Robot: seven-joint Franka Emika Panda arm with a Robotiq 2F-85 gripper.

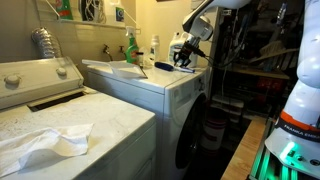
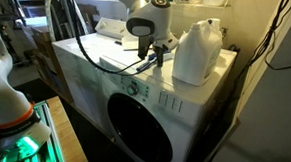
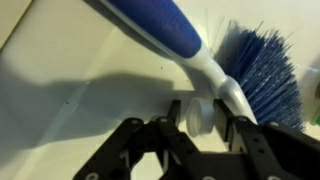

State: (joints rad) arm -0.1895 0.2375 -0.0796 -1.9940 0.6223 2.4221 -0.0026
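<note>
My gripper point(image 3: 199, 118) hangs just above the white washer top point(image 3: 70, 90), fingers pointing down. A small white cap point(image 3: 199, 113) sits between the two fingers, turned on its side, and the fingers are opening. Just beyond the fingertips lies a brush with a blue and white handle point(image 3: 165, 30) and blue bristles point(image 3: 262, 70). In both exterior views the gripper point(image 1: 183, 57) point(image 2: 153, 55) is over the brush point(image 1: 164, 67) point(image 2: 144, 63) on the machine's top. A white jug point(image 2: 197, 52) stands close beside it.
The front-loading washer point(image 2: 138, 131) has a round dark door. A second machine point(image 1: 80, 125) with a crumpled white cloth point(image 1: 45, 143) stands nearer in an exterior view. Bottles stand at the back of the top. Cables point(image 2: 73, 32) hang from the arm.
</note>
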